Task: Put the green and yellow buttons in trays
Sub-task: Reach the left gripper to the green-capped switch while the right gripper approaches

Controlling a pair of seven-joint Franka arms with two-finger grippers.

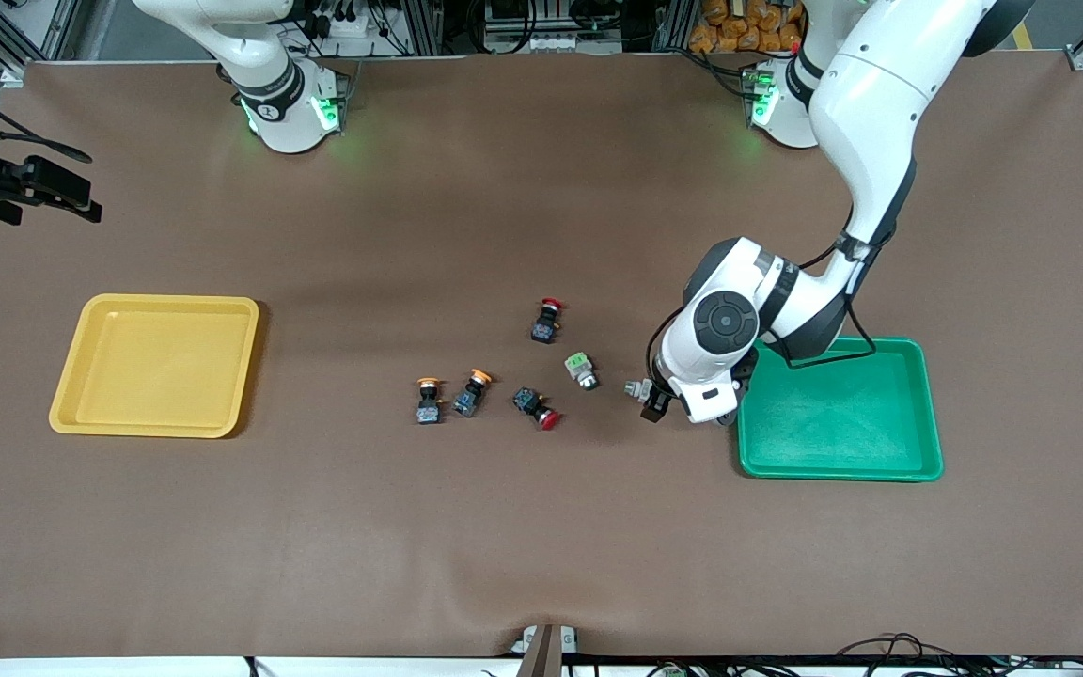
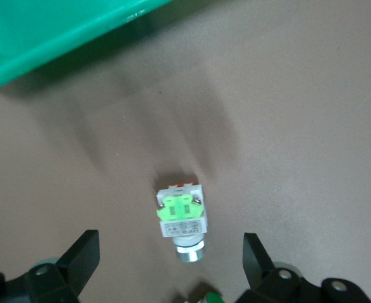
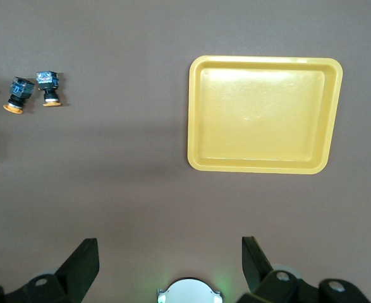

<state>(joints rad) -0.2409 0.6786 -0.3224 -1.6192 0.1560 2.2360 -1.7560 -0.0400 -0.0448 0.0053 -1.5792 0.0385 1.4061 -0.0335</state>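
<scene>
Spread fingers (image 2: 84, 252) of the left tool (image 2: 169, 238) frame the left wrist view, wide apart and gripping nothing. Directly under the gap, one green button (image 2: 182, 214) lies on its side on the bench (image 2: 311, 126), clear of both fingers. In the front view the left tool (image 1: 654, 402) hangs low over the bench, with what I take to be this same button (image 1: 637, 387) just beside it. The green tray (image 1: 838, 473) is close to the tool, toward the left arm's end, and holds nothing.

Farther out from the tool lies the second green button (image 1: 582, 369), then two red buttons (image 1: 538, 407) and, beyond these, two yellow buttons (image 1: 428, 400). The yellow tray (image 1: 156, 431) is well apart from all of them, also bare.

The step in hand looks like the first pick, a green button. The next move calls for lowering so the fingers straddle the whitish body, closing squarely so it cannot roll, then a short carry over the tray's rim.

The right tool (image 3: 169, 240) waits high over bare bench beside the yellow tray, its fingers apart.
</scene>
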